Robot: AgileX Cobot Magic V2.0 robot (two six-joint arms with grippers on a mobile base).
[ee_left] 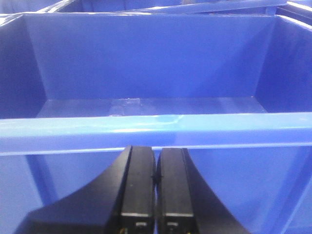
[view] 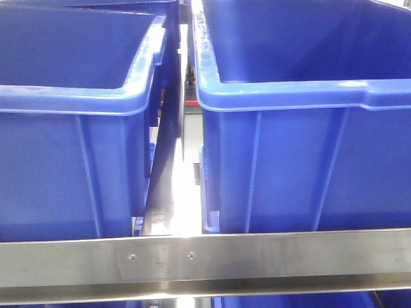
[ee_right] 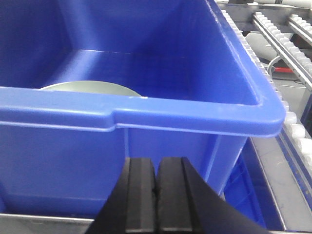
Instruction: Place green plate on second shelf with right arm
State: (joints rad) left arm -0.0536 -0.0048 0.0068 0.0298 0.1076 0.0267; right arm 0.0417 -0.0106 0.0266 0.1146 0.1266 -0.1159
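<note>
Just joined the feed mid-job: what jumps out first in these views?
Two big blue bins fill the front view, side by side behind a steel rail. In the right wrist view the green plate lies inside one bin, mostly hidden by its rim. The right gripper and left gripper sit shut, outside the bins.

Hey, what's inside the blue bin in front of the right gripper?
The green plate lies on the floor of the blue bin. Only its far edge shows above the near rim; the rest of the plate and the near floor are hidden. The right gripper is outside, shut.
</note>
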